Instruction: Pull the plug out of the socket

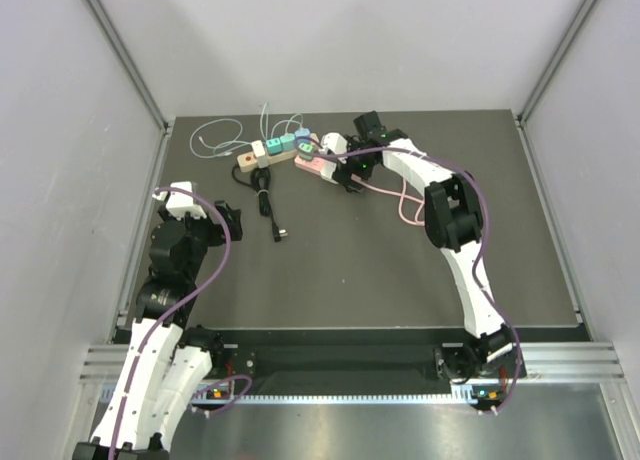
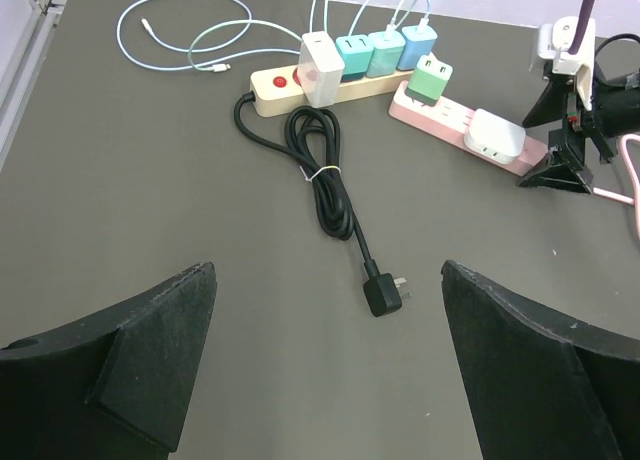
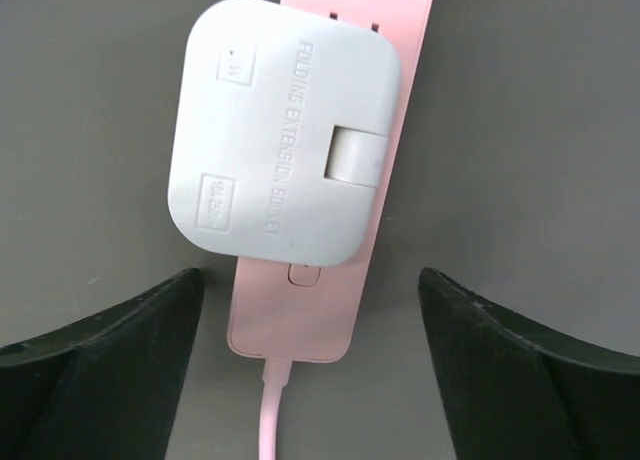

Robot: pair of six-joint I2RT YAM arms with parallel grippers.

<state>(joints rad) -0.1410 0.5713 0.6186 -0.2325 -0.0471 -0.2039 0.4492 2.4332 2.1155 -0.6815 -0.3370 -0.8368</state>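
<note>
Dark surface (image 1: pixel 350 270) carrying two arms, two power strips and their plugs.

**Arms (2).** The right arm (image 1: pixel 455 215) reaches to the far middle of the surface and points its wrist camera down. Its jaws are spread, one on each side of the pink strip (image 3: pixel 320 320), and touch nothing. This placement probably brackets the strip's cord end for a grip. The left arm (image 1: pixel 180 245) is folded back near the left edge, well apart from the strips. Its jaws are also spread and hold nothing, so it appears parked out of the way.

**Strips (2).** The cream strip (image 2: pixel 275 95) and the pink strip lie just beside each other at a shallow angle.

**Cords.** One black cord (image 2: pixel 325 175) is bundled with a tie, its own plug lying free on the surface. Thin pale-blue leads (image 2: pixel 180 40) loop behind the strips.

**Plugs (6).** Four sit on the cream strip: one white and three blue-green. Two sit on the pink strip: a green plug (image 2: pixel 432 80) and the white square plug (image 3: pixel 285 145). The white square plug is judged to be the task's object. It is fully seated at the cord end of the pink strip, just beyond the tips of the right jaws.
</note>
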